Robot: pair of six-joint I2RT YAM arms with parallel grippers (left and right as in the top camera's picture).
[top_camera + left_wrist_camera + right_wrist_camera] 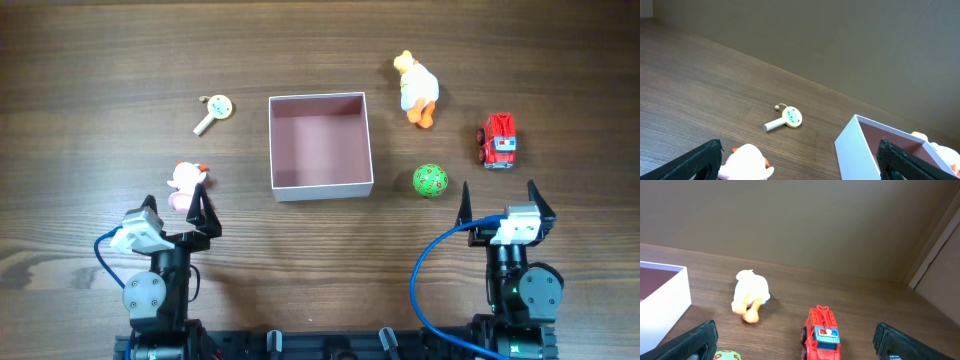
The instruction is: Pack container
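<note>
The container (274, 150) is a square shallow box with white walls and a pink inside, empty, at the table's middle; it also shows in the left wrist view (856, 145) and the right wrist view (670, 305). A pink-white chick toy (185, 182) (745, 161) lies just ahead of my open left gripper (178, 212) (800, 165). A small round rattle (213, 110) (785, 119) lies far left. A white duck (417, 88) (751, 295), a red fire truck (498, 140) (822, 332) and a green ball (430, 181) (727, 355) lie right of the container. My right gripper (497, 205) (800, 347) is open and empty in front of them.
Blue cables (430, 270) run from both arm bases at the table's near edge. A wall rises behind the table's far edge (815, 275).
</note>
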